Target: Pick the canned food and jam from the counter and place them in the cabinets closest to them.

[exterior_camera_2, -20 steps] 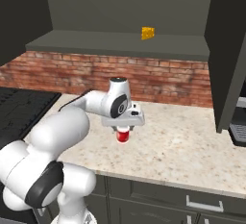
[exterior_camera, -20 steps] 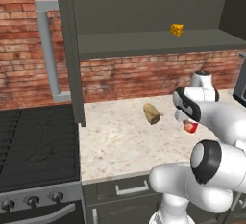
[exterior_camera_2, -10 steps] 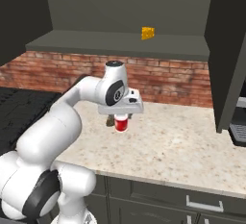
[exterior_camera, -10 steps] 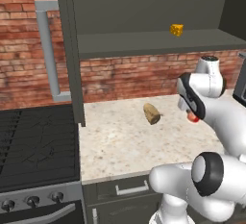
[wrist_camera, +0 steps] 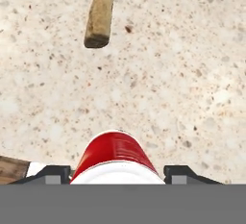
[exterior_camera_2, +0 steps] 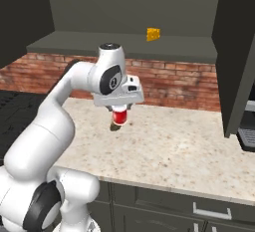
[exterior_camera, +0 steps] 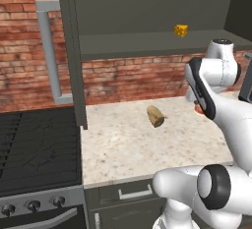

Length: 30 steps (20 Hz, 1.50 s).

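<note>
While the open dark grey cabinet (exterior_camera_2: 124,44) waits above with only a yellow wedge (exterior_camera_2: 153,34) on its shelf, the beige speckled stone surface (exterior_camera_2: 174,151) now lies farther below. The pincer (exterior_camera_2: 118,112), clamped on the small red can (exterior_camera_2: 118,117), has risen; brown potato-like lump (wrist_camera: 99,15) stays clear underneath.
</note>
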{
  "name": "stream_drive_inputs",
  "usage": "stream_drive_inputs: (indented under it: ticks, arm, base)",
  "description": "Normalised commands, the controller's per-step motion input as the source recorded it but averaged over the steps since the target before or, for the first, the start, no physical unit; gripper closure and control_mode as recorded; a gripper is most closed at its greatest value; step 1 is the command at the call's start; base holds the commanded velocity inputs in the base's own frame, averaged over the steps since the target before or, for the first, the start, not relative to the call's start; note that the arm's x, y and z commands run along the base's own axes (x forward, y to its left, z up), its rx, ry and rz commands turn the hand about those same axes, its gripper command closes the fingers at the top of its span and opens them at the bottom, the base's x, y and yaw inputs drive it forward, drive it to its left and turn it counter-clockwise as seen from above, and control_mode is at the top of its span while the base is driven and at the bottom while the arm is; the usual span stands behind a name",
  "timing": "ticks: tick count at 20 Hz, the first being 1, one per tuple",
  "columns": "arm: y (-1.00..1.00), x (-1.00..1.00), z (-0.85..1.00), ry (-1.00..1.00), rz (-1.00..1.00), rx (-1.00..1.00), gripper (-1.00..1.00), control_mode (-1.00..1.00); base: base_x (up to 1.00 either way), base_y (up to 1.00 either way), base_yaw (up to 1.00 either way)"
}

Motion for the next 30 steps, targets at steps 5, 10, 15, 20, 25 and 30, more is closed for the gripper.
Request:
stream_drive_inputs:
  ticks: [5, 10, 15, 20, 25, 30]
  arm:
    - [0.23, -0.23, 0.71, -0.07, 0.07, -0.02, 1.00, -1.00]
    - [0.29, -0.19, 0.68, -0.08, 0.06, -0.04, 1.00, -1.00]
    - [0.31, -0.05, 0.71, -0.12, 0.01, -0.04, 1.00, -1.00]
    - [0.31, -0.01, 0.69, -0.13, 0.00, -0.02, 1.00, -1.00]
    - [0.27, 0.00, 0.63, -0.12, 0.00, 0.00, 1.00, -1.00]
    - [0.17, 0.00, 0.50, -0.12, 0.00, 0.00, 1.00, -1.00]
  base:
    - [0.00, 0.00, 0.00]
    - [0.00, 0.00, 0.00]
    - [0.00, 0.00, 0.00]
    - [0.00, 0.00, 0.00]
    - [0.00, 0.00, 0.00]
    - [0.00, 0.00, 0.00]
